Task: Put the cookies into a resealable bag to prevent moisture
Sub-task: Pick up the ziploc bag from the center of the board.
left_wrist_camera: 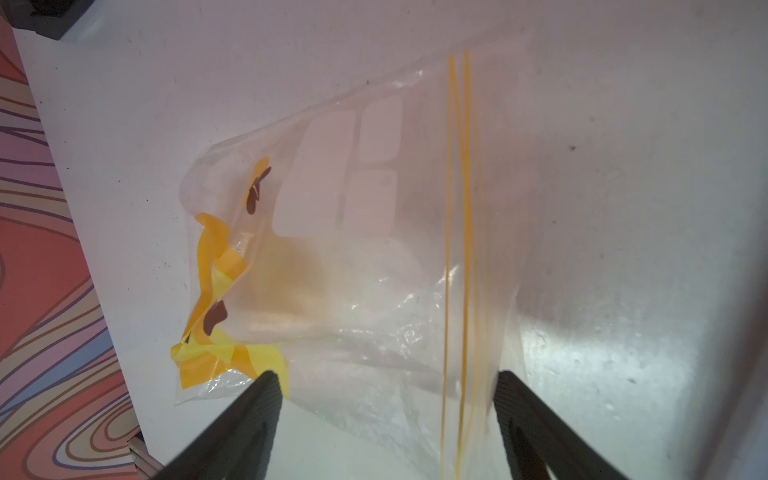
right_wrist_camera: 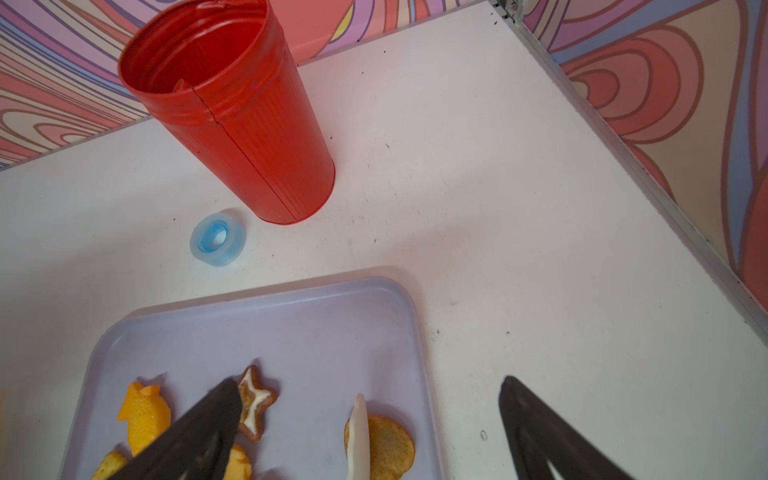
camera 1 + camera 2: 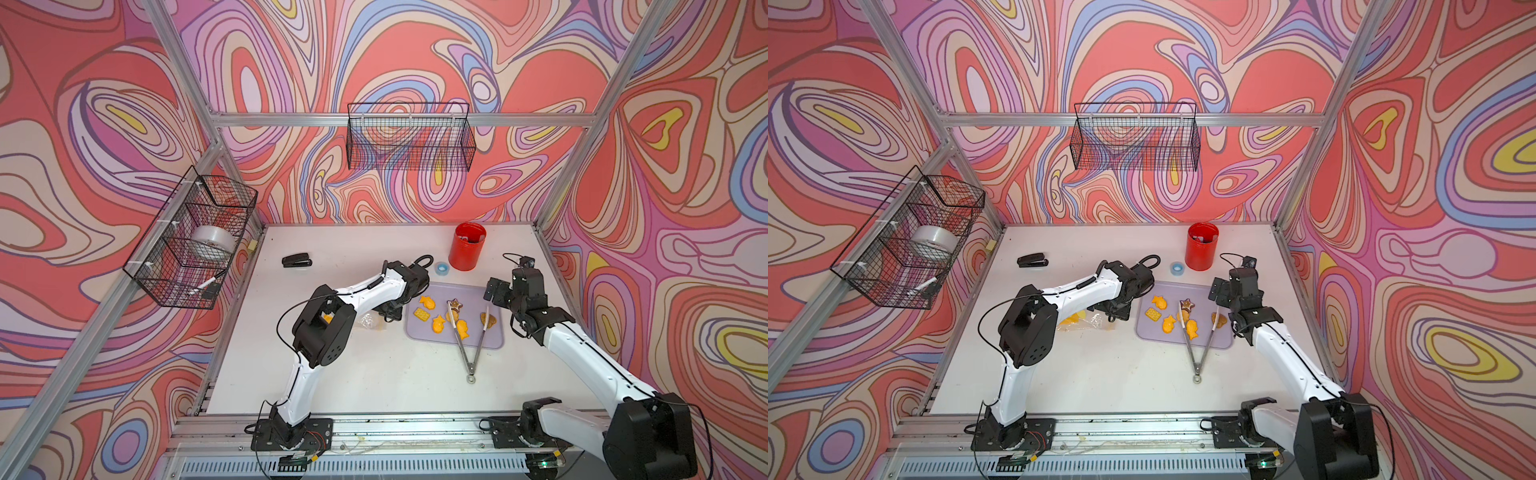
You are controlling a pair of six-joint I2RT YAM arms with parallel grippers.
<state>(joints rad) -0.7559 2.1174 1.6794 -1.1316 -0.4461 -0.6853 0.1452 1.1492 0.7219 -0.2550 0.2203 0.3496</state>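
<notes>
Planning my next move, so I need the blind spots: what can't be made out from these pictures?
- Bag: both top views, mostly hidden by the left arm.
- Its zip: left wrist view, open or sealed unclear.
- Orange smudge inside it: blurred, cookie or print unclear.
- Red cup contents: too small in top views.
- Tongs: right wrist view, cut off by the edge.

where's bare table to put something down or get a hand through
Biggest bare patch: table front, between left arm, tongs and front rail. Also bare: the back strip between stapler and red cup, and the corner right of the cup. Crowded: the tray, with cookies and tongs, and the bag beside the left arm.
</notes>
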